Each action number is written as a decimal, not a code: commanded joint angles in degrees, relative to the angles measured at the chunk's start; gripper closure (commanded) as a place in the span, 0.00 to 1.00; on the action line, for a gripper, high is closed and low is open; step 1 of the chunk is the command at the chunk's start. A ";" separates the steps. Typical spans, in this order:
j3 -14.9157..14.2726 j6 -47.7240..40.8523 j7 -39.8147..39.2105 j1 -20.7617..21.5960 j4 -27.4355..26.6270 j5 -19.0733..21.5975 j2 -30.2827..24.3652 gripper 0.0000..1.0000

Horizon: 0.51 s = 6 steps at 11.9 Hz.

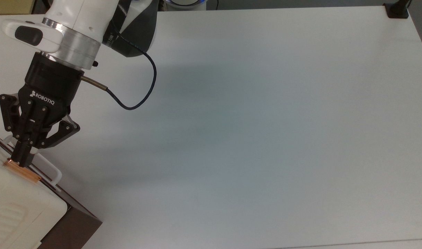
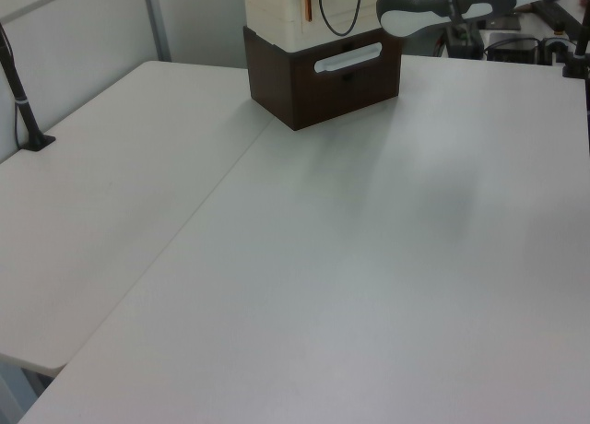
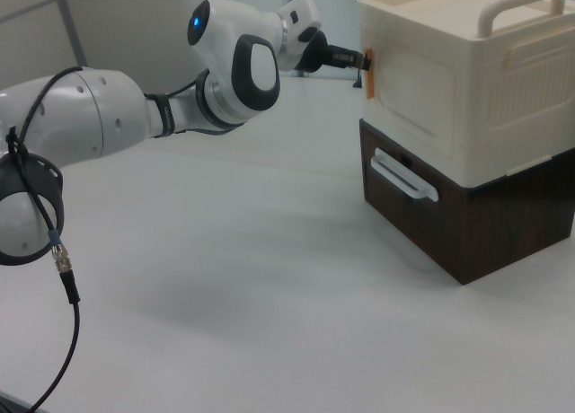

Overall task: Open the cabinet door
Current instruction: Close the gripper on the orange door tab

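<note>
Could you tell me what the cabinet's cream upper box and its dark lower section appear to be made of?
The cabinet's cream upper box looks like moulded matte plastic: rounded corners, ribbed panels and a one-piece moulded top handle. The dark lower section looks like brown wood or wood-look laminate with a dull finish; which of the two cannot be told.
</note>
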 commanded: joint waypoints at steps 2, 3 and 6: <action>-0.96 0.53 2.10 -0.54 0.61 -2.22 0.44 1.00; -0.96 0.53 2.10 -0.36 0.44 -2.22 0.26 1.00; -0.96 0.53 2.19 0.08 0.43 -2.13 0.26 0.91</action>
